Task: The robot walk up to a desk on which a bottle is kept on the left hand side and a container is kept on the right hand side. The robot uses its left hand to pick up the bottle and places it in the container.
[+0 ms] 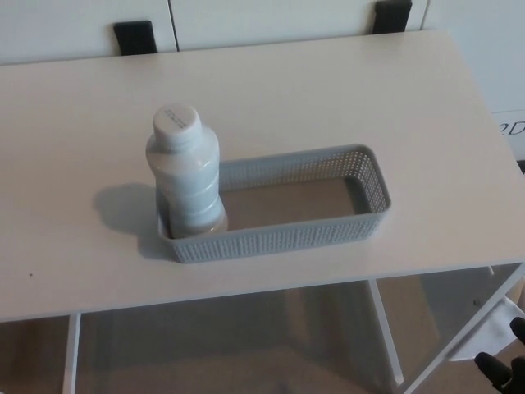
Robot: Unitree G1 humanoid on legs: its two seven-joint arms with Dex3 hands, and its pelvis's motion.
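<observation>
Right hand (pixel 502 368) showed only black fingertips at the frame's lower right, below the desk (pixel 328 90); grip unreadable. Left hand out of frame. Bottle (pixel 185 171) stood upright inside the container's (pixel 328 234) left end.

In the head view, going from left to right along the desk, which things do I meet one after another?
Bottle, standing in the left end of the container → the container's empty right part → fingertips of the right hand, below the desk's corner.
</observation>
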